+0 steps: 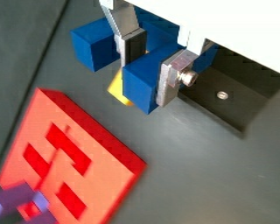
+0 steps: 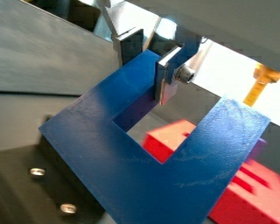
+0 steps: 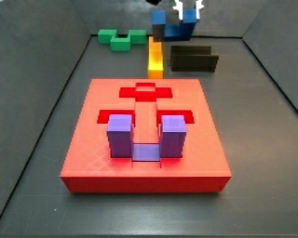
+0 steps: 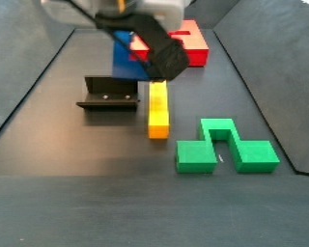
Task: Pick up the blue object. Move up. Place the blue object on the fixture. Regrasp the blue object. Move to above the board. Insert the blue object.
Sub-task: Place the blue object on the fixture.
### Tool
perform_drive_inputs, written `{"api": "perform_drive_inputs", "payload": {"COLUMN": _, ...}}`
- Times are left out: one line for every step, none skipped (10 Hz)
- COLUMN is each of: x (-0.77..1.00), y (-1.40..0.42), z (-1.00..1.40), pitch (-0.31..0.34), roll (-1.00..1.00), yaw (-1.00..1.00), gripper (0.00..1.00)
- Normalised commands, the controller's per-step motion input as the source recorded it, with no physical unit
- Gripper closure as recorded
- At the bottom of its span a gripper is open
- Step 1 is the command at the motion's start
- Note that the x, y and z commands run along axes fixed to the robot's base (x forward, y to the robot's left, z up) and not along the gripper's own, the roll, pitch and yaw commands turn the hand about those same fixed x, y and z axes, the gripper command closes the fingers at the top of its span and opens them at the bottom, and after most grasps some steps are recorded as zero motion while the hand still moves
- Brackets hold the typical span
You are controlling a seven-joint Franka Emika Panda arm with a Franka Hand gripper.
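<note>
Above the dark floor (image 3: 40, 139), the gripper (image 1: 154, 54) clamps one prong of the blue object (image 2: 130, 131), lifted, with the fixture (image 4: 108, 94) just below and the board (image 3: 145, 130) beyond.

The blue object (image 2: 130, 149) is a deep, plain blue with no pattern, held between the silver plates and dark pads of the gripper (image 1: 149, 54). At two o'clock from it, the board (image 4: 181, 41) is bright red. A lilac-purple block (image 3: 146, 136) sits in the red. The yellow bar (image 4: 157, 107) is plain; the green block (image 4: 222, 146), at four o'clock, is vivid green. The fixture (image 4: 109, 95) is black on a grey floor (image 4: 67, 183).
</note>
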Motion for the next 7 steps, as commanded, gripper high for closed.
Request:
{"api": "perform_drive_inputs", "payload": {"x": 1.00, "y": 0.00, "z": -0.14, "pitch": 0.143, "roll": 0.00, "yaw": 0.23, "gripper": 1.00}}
{"api": "perform_drive_inputs", "payload": {"x": 1.00, "y": 0.00, "z": -0.11, "pitch": 0.157, "roll": 0.00, "yaw": 0.19, "gripper": 1.00}}
{"api": "perform_drive_inputs", "payload": {"x": 1.00, "y": 0.00, "z": -0.22, "pitch": 0.131, "roll": 0.00, "yaw": 0.15, "gripper": 1.00}}
{"api": "perform_drive_inputs", "payload": {"x": 1.00, "y": 0.00, "z": -0.31, "pitch": 0.131, "roll": -0.05, "yaw": 0.03, "gripper": 1.00}}
{"api": "perform_drive_inputs", "payload": {"x": 1.00, "y": 0.00, "z": -0.28, "pitch": 0.071, "roll": -0.18, "yaw": 0.00, "gripper": 1.00}}
{"api": "perform_drive_inputs", "payload": {"x": 1.00, "y": 0.00, "z": -0.25, "pitch": 0.051, "roll": -0.17, "yaw": 0.00, "gripper": 1.00}}
{"api": "perform_drive_inputs", "payload": {"x": 1.00, "y": 0.00, "z": -0.20, "pitch": 0.034, "roll": -0.15, "yaw": 0.00, "gripper": 1.00}}
